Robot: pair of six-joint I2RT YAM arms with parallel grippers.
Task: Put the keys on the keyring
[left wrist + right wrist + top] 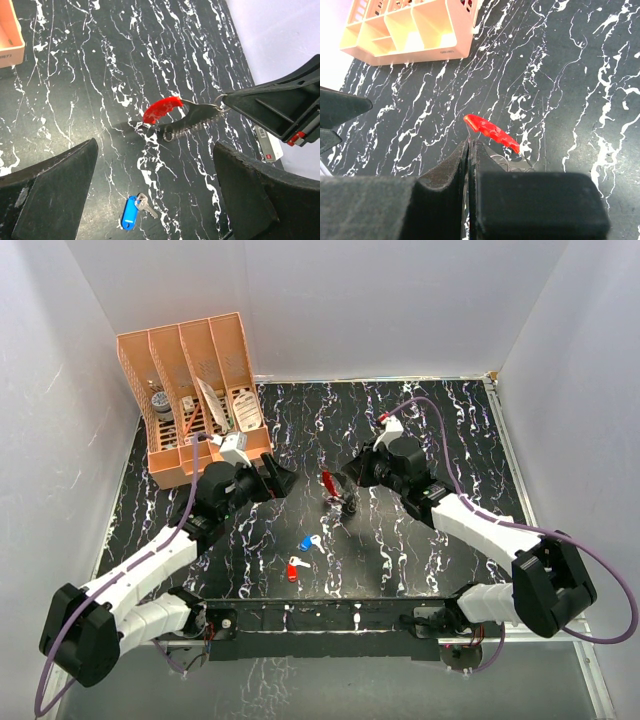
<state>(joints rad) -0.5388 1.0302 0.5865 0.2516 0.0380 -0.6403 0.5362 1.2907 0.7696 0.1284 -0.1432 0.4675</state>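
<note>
The keyring (334, 494) is an oval loop with a red curved strip (161, 109) and a silvery band (200, 118), out over the middle of the black marbled table. My right gripper (347, 484) is shut on the loop's thin metal end, and its pressed-together fingertips (470, 146) sit just behind the red strip (492, 131). The blue-headed key (307, 542) lies flat nearer the arms, also seen in the left wrist view (131, 212). A red-headed key (294, 568) lies just below it. My left gripper (284, 480) hangs open left of the keyring, holding nothing (155, 148).
An orange slotted desk organiser (195, 390) with papers and small items stands at the back left, and its corner shows in the right wrist view (410, 30). White walls close in the table on three sides. The black base rail (320, 618) runs along the near edge.
</note>
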